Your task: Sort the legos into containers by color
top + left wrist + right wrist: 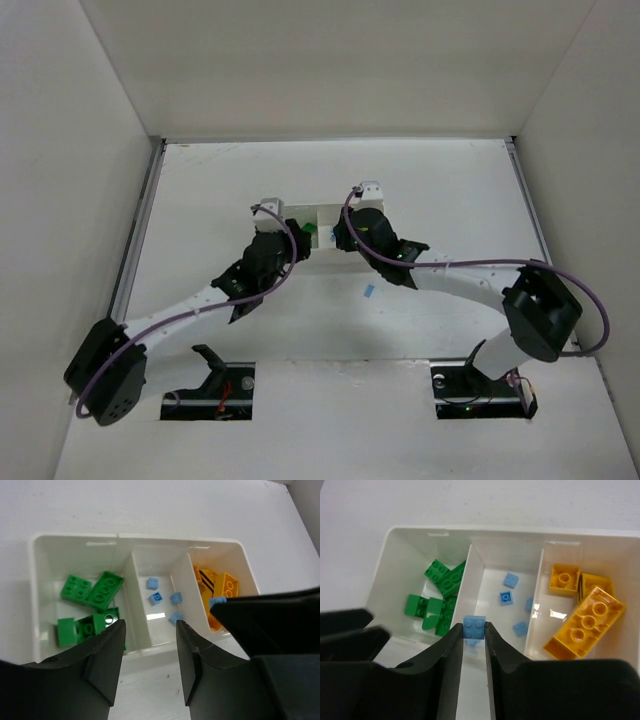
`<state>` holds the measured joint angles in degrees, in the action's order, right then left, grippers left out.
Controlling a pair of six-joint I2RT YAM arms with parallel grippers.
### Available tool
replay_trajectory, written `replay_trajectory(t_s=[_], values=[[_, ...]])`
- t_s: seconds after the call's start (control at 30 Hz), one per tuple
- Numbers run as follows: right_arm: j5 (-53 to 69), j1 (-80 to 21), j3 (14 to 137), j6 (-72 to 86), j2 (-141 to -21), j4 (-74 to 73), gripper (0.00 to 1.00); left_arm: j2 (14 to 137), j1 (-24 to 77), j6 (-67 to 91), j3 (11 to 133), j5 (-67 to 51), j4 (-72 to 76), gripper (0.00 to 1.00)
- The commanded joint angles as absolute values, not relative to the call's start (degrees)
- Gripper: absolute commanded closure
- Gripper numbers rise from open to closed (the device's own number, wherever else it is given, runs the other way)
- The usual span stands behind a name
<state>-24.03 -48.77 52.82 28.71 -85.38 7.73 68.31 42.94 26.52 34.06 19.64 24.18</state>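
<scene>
The white three-compartment tray (35, 545) holds several green legos (97, 592) in its left compartment, several tiny light blue legos (156, 598) in the middle and yellow-orange legos (227, 585) in the right. My right gripper (474, 630) is shut on a light blue lego (474, 628) and holds it over the near edge of the middle compartment. My left gripper (150, 630) is open and empty, above the tray's left compartment. In the top view both grippers, left (295, 242) and right (338, 238), meet over the tray (325, 213).
A small light blue piece (367, 292) lies on the white table in front of the tray. The right gripper's dark body (270, 625) fills the right of the left wrist view. White walls enclose the table on three sides.
</scene>
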Motion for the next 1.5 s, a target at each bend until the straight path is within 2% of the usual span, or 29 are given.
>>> replay_trajectory(t_s=[0.0,0.1,0.2,0.27,0.43,0.57,0.63,0.73,0.83,0.93,1.03,1.27,1.47], values=[[-23.47,-48.21,58.0,26.1,-88.76,11.51,0.66,60.41,41.09,28.56,28.49,23.2,23.65,0.58],[-23.73,-48.12,58.8,25.93,-89.39,11.6,0.5,52.67,39.07,29.88,24.88,24.17,20.05,0.58],[-24.87,-48.21,56.26,26.37,-86.85,11.43,0.45,46.51,37.14,30.58,21.72,24.52,17.41,0.57],[-26.36,-48.38,52.84,26.45,-83.6,10.73,0.49,43.43,35.82,31.02,20.48,24.52,14.87,0.57],[-30.84,-52.07,40.81,32.41,-74.02,3.54,0.68,37.54,33.44,32.51,17.58,24.08,10.64,0.56],[-33.13,-54.18,35.34,40.5,-70.67,-4.91,0.7,37.96,33.26,33.22,17.4,23.82,11.95,0.55],[-33.66,-55.93,34.1,43.23,-70.92,-7.37,0.62,39.28,33.35,32.96,17.67,23.82,13.44,0.55],[-33.57,-58.31,34.19,45.61,-73.99,-8.35,0.43,41.22,33.97,32.52,18.28,23.29,14.94,0.55],[-33.84,-59.45,36.12,46.05,-78.38,-8.26,0.4,41.84,34.41,32.34,17.49,23.03,16.69,0.55],[-33.93,-59.63,38.4,45.71,-82.25,-8.09,0.44,41.4,34.58,32.26,16.97,22.94,16.7,0.55],[-35.67,-59.63,40.25,45.0,-85.42,-8.7,0.52,40.69,34.58,32.26,16.26,22.94,17.14,0.54],[-37.79,-59.28,40.25,45.53,-87.89,-8.7,0.6,41.22,34.76,32.26,15.91,22.94,18.1,0.54],[-38.41,-57.96,40.25,44.04,-88.42,-9.14,0.76,42.89,35.2,32.26,15.82,22.94,19.34,0.53]])
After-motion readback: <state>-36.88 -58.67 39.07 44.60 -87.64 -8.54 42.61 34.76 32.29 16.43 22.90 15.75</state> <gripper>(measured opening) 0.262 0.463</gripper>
